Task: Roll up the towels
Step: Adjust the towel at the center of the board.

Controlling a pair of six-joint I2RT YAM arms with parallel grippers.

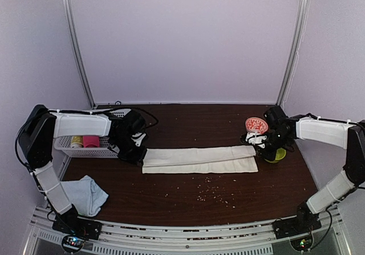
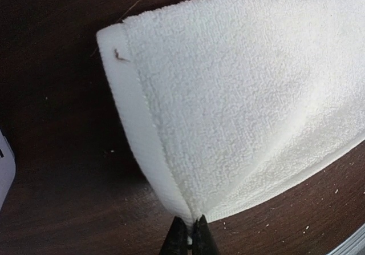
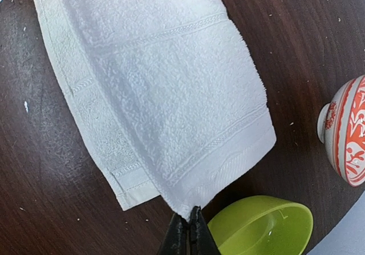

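Dark brown table [image 1: 171, 203] under long cream-white terry towel [image 1: 199, 159]; left claw [image 2: 189, 223], right claw [image 3: 189, 216] clamped on its end corners; keep pull even

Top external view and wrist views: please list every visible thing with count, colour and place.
table: 1, dark brown, under everything
cream-white towel: 1, cream-white, folded long across mid-table
pale blue towel: 1, pale blue, crumpled, near left
basket: 1, white, far left
yellow cloth cylinder: 1, yellow, in basket
pink cloth cylinder: 1, pink, in basket
patterned bowl: 1, red-and-white, far right
green bowl: 1, lime green, beside towel's right end
crumbs: many, pale, scattered on table
left pincer: 1, black, shut on towel's left end
right pincer: 1, black, shut on towel's right end
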